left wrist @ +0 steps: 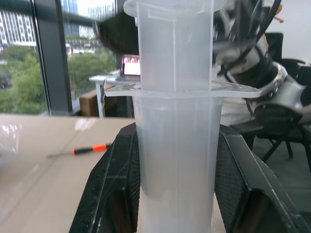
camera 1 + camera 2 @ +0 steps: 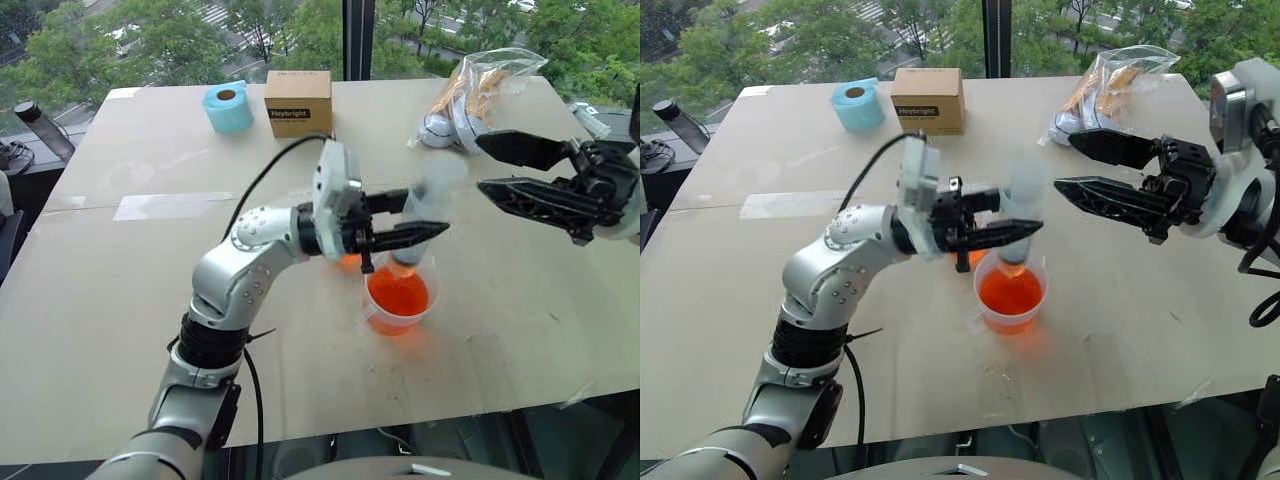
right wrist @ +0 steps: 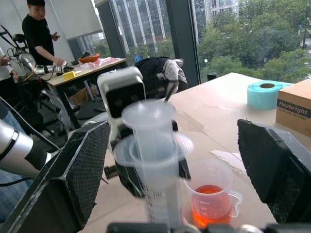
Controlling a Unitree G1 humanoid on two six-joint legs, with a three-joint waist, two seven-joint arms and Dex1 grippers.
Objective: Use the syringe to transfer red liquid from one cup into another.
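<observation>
Brown cardboard box [image 2: 298,102] at the table's far edge reads "Heybright"; a light-blue tape roll [image 2: 228,106] sits just beside it. Left gripper [image 2: 432,232] is clamped on the thick clear plastic syringe [image 2: 1020,215] w/ whitish barrel, held upright, nozzle over the wide clear beaker [image 2: 1011,295] of orange-red liquid [image 2: 1010,292] (printed marks too small to read). Right gripper [image 2: 1068,163] hangs beside it, fingers wide apart, holding nothing. Right wrist view adds a smaller clear cup [image 3: 212,199] w/ red liquid & a person [image 3: 40,35] at a bench; left wrist view, an orange-handled screwdriver [image 1: 81,150].

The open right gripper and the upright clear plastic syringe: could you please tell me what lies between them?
Nothing: in the right eye view only bare tan table shows between the right gripper and the syringe.
</observation>
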